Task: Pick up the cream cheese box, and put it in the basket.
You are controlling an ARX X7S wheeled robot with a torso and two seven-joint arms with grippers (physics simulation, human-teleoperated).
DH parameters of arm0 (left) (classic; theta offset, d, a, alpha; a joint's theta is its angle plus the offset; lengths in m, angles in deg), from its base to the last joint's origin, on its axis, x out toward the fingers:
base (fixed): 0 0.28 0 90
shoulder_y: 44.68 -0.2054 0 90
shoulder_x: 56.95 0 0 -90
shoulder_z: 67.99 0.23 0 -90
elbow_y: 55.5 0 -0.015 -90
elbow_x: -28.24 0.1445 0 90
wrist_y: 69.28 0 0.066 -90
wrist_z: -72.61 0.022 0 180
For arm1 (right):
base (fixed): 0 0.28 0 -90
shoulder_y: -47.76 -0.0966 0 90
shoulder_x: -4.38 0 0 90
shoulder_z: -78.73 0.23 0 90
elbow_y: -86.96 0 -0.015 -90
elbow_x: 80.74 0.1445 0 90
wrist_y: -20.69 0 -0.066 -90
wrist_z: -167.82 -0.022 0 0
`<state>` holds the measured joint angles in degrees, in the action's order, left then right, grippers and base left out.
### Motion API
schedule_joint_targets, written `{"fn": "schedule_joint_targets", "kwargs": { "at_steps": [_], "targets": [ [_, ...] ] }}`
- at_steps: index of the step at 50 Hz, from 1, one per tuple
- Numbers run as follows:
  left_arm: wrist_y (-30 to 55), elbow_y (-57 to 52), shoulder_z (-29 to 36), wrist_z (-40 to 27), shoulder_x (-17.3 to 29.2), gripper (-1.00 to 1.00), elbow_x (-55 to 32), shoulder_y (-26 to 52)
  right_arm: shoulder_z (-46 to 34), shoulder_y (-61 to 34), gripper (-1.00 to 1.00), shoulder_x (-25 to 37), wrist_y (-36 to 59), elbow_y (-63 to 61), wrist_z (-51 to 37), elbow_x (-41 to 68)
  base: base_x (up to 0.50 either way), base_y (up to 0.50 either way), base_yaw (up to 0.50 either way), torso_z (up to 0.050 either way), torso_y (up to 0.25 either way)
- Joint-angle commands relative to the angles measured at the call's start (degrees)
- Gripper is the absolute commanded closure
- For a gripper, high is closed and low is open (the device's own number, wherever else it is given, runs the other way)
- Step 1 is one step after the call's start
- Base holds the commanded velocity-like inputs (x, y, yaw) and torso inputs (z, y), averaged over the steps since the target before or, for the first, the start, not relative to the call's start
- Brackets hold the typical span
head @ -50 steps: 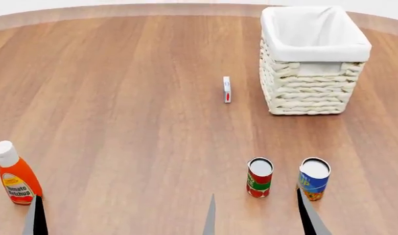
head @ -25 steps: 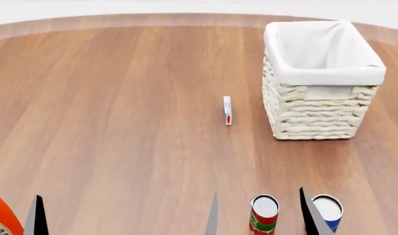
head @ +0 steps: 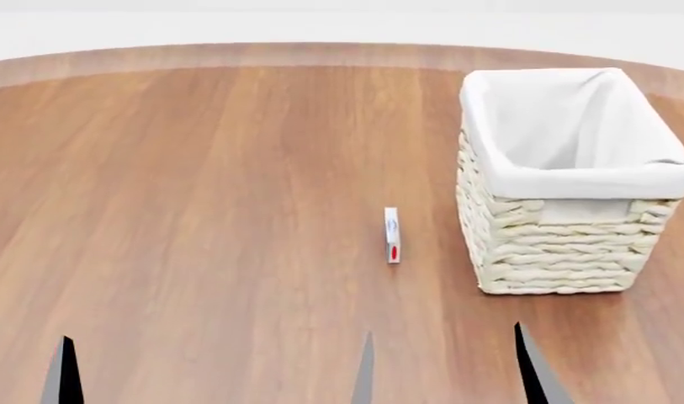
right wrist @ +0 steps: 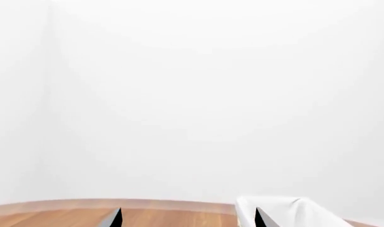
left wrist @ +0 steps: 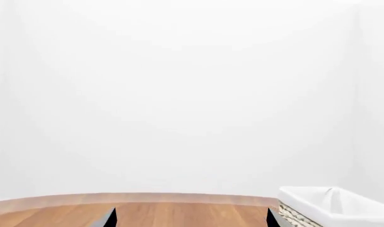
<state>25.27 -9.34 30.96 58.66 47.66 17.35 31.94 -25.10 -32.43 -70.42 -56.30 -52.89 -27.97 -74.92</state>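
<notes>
My view has slid forward over the tabletop (head: 184,185): the cans and ketchup have dropped out of sight. The cream cheese box (head: 392,236) stands on edge, nearer now, beside the basket (head: 566,252). Both grippers are open and empty.

The table (head: 207,210) carries two items. The box (head: 392,236) stands on edge near mid-table. The basket (head: 566,210) sits to the robot's right of the box, near it but apart, and reaches farther back toward the far table edge. Both stand well ahead of the robot. Nothing can be made out inside the basket.
</notes>
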Motion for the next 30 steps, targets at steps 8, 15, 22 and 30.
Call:
{"fn": "schedule_joint_targets", "kwargs": {
  "at_steps": [8, 15, 22, 30],
  "targets": [
    [-0.32, 0.19, 0.47, -0.51, 0.48, -1.00, -0.13, 0.02, -0.58, -0.16, -1.00, 0.61, -0.40, 0.39, -0.65, 0.40, 0.32, 0.00, 0.00, 0.000, 0.002],
    [-0.45, 0.36, 0.68, -0.69, 0.67, -1.00, -0.14, 0.07, -0.84, -0.29, -1.00, 0.89, -0.25, 0.20, -1.00, 0.55, 0.32, 0.00, 0.00, 0.000, 0.000],
    [-0.43, 0.19, 0.74, -0.85, 0.85, -1.00, -0.25, 0.06, -1.26, -0.28, -1.00, 1.17, -0.45, 0.31, -1.34, 0.50, 0.34, 0.00, 0.00, 0.000, 0.000],
    [-0.49, 0.37, 0.93, -1.08, 1.04, -1.00, -0.32, 0.18, -1.34, -0.45, -1.00, 1.51, -0.39, 0.19, -1.73, 0.86, 0.34, 0.00, 0.00, 0.000, 0.000]
  ]
}}
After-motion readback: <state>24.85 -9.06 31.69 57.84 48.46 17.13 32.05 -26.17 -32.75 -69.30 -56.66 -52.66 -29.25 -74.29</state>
